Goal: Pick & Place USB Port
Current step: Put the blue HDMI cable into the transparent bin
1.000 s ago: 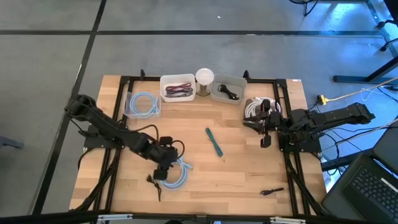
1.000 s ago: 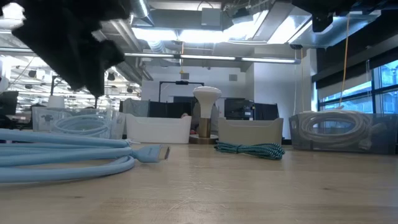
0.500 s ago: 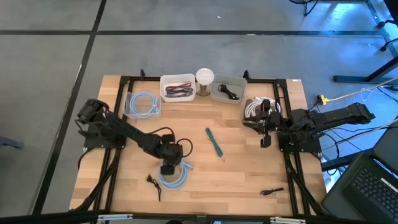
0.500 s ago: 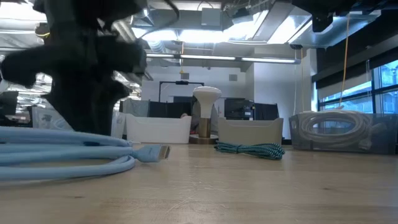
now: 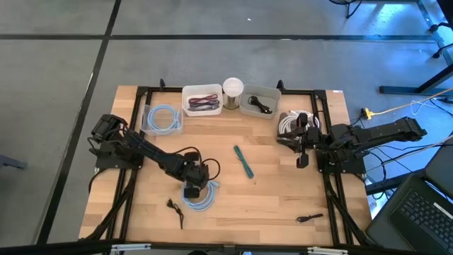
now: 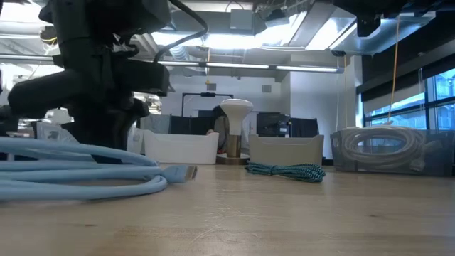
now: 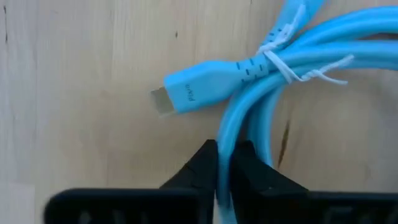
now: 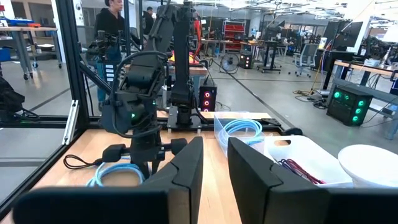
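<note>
Left gripper [image 5: 193, 193] lowered onto the coiled light-blue USB cable [image 5: 202, 199], which lies on the pale wooden desk [image 5: 269, 205] toward its front left. In the left wrist view the two dark fingers [image 7: 199, 167] are pinched nearly together on a strand of the coil [image 7: 298, 68]; the flat blue plug with its metal tip [image 7: 186, 92] lies on the wood just beyond the fingertips, bound to the loops by a white tie. In the low view the cable [image 6: 78, 171] rests on the desk surface, plug pointing toward the middle of the desk, with the left arm's dark mass directly above it.

Right gripper [image 5: 303, 149] waits at the right side of the desk beside a clear bin holding a white coiled cable [image 5: 291, 122]; its fingers [image 8: 186, 168] stand a narrow gap apart with nothing between them.

Also on the desk: a short teal braided cable [image 5: 243, 161] near the centre, a small black cable [image 5: 175, 210] by the front left, another black connector [image 5: 308, 218] at the front right, and, along the far edge, a clear bin with a blue cable [image 5: 162, 117], a white bin with dark red cables [image 5: 202, 100], a white round lamp [image 5: 233, 88] and a grey bin with a black item [image 5: 260, 103].
</note>
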`<state>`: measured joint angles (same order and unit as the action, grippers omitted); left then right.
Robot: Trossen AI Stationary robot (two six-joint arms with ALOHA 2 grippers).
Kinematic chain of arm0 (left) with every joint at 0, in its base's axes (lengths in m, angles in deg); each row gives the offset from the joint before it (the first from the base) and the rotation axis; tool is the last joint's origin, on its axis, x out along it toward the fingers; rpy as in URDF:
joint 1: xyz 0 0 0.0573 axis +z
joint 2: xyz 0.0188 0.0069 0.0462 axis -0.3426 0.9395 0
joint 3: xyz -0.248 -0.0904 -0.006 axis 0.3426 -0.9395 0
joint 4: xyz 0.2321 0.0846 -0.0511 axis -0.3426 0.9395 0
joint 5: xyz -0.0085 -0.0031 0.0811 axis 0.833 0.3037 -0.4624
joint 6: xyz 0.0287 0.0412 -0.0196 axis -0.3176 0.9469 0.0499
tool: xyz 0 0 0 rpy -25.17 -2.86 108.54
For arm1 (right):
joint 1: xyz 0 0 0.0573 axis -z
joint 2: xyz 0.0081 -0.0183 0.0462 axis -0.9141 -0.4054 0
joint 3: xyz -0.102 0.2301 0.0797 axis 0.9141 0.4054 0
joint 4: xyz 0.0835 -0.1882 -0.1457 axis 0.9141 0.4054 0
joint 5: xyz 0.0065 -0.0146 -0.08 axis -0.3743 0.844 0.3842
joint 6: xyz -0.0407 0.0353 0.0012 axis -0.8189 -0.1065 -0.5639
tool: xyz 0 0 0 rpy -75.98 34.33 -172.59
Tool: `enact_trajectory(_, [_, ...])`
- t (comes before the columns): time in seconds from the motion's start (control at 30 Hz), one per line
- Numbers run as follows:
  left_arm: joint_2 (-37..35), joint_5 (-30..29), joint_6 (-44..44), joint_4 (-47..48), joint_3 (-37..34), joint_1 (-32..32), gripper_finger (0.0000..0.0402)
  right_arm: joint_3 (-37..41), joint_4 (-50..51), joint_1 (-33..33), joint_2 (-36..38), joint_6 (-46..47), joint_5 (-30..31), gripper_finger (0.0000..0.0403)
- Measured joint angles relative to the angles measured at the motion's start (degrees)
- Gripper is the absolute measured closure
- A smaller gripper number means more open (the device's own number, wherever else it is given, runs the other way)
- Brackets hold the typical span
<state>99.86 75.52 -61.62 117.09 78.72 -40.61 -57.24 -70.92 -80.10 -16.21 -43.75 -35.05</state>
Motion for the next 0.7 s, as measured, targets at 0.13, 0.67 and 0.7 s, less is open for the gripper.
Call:
enact_trajectory(0.13, [-2.3, 1.2, 1.0, 3.8, -0.1, -0.1, 0.0391, 0.0, 0.0, 0.0, 0.0, 0.0, 0.0, 0.0326])
enact_trajectory(0.67, [-31.1, -26.7, 0.4, 35.3, 6.2, 3.0, 0.0391, 0.0, 0.0, 0.0, 0.0, 0.0, 0.0, 0.0326])
enact_trajectory(0.7, [-32.4, -27.8, 1.1, 37.0, 6.2, 4.6, 0.0391, 0.0, 0.0, 0.0, 0.0, 0.0, 0.0, 0.0326])
